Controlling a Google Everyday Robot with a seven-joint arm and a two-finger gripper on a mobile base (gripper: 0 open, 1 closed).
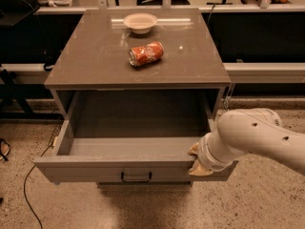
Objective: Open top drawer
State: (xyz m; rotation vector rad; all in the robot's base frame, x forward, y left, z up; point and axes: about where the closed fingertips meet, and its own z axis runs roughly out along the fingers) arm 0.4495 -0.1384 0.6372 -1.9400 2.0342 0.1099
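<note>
The top drawer (95,168) is a wide grey drawer pulled far out of the grey cabinet (95,61). Its inside is deep, plain grey and holds nothing. A small black loop handle (136,177) sits at the middle of its front panel. My gripper (196,160) is at the right end of the drawer's front edge, at the tip of my white arm (257,137), which comes in from the right. Its tan fingertips touch the top of the front panel. The arm's wrist hides most of the gripper.
A crushed red soda can (146,53) lies on its side on the cabinet top. A white bowl (140,22) stands behind it near the back edge. A black cable (28,180) runs over the speckled floor at the left. Dark shelving runs along the back.
</note>
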